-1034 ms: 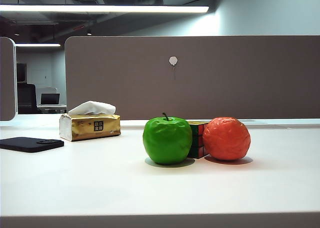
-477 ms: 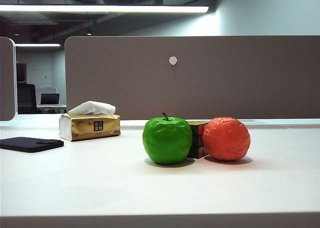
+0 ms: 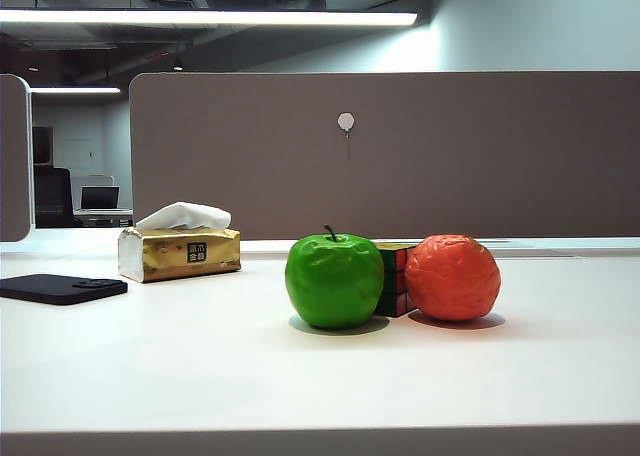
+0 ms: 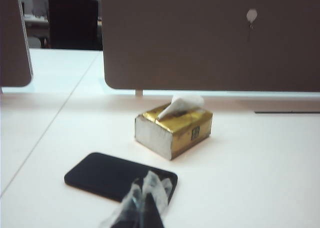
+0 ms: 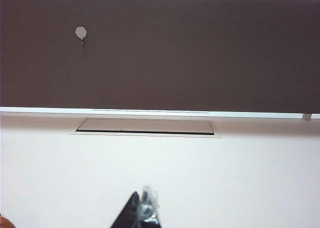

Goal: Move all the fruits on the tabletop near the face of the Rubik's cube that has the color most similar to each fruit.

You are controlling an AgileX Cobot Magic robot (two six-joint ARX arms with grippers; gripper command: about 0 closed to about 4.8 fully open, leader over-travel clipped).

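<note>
Left gripper (image 4: 145,208) pinched together, empty, black phone (image 4: 120,177) just beyond it. Right gripper (image 5: 142,213) likewise empty. Green apple (image 3: 334,280) and orange-red fruit (image 3: 452,277) flanked the Rubik's cube (image 3: 395,278), seemingly by matching faces, away from both.

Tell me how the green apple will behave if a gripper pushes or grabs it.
The green apple is round with a small footprint on the tabletop, so a push would probably roll it. Its glossy skin may slip between fingers. The left gripper and right gripper both look shut, away from it.
</note>
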